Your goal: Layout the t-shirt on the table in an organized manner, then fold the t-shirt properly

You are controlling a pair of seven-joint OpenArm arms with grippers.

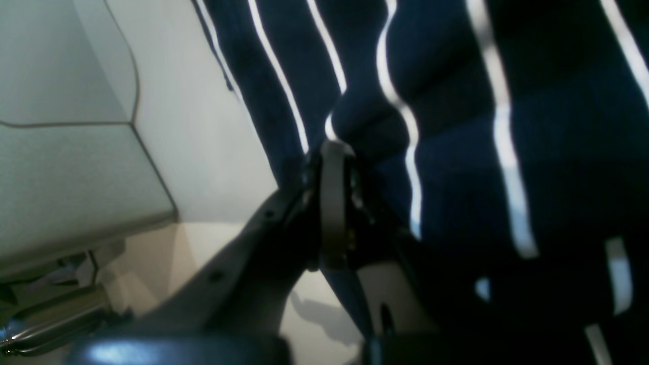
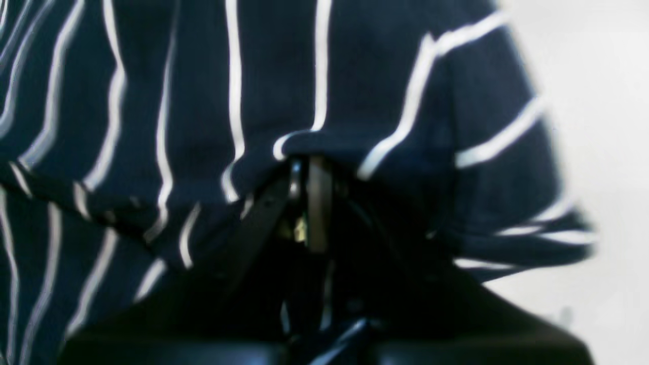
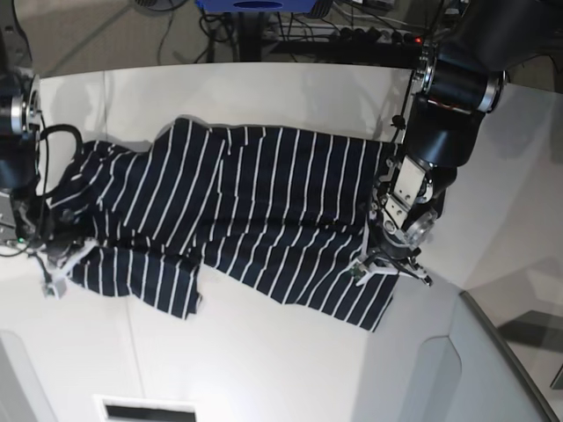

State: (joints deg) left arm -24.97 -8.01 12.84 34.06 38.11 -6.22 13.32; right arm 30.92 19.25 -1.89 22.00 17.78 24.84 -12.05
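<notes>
The dark navy t-shirt with thin white stripes lies spread lengthwise across the white table, partly rumpled, one flap sticking out toward the near edge. My left gripper is at the shirt's right end, shut on a pinched fold of cloth, seen close up in the left wrist view with the fingers pressed together. At the shirt's left end, by a sleeve, my right gripper is shut on the striped cloth; its fingers meet under a bunched edge.
Cables and a power strip lie beyond the table's far edge. Grey panels with curved seams border the tabletop at the near right, with a metal frame below. A black slot sits at the near edge.
</notes>
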